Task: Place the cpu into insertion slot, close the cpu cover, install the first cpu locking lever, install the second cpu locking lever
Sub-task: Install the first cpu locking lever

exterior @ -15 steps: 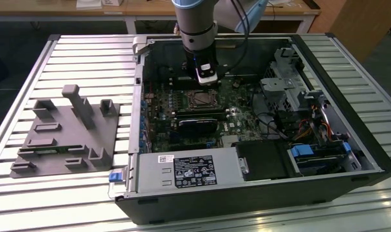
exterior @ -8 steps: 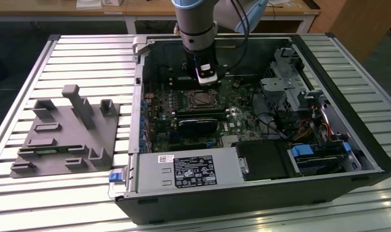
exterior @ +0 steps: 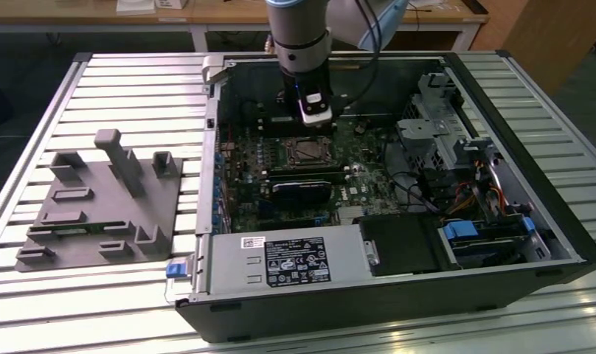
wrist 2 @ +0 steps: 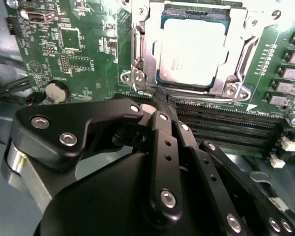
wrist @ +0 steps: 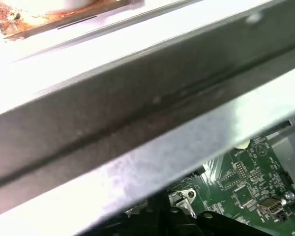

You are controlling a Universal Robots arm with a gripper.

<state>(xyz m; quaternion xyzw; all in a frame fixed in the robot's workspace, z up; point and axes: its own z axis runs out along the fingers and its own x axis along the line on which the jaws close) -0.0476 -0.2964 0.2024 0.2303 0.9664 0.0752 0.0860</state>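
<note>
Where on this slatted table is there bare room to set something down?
Bare slats lie between the grey fixture block and the computer case, and along the table's near edge below the block. Inside the case it is crowded; the gripper hangs near the socket.

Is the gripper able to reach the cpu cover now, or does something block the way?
Probably yes. In the second wrist view the gripper sits at the edge of the cpu cover, which lies down around the cpu. Nothing stands between them.

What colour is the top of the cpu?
Pale silvery, the cpu shows best in the second wrist view.
</note>
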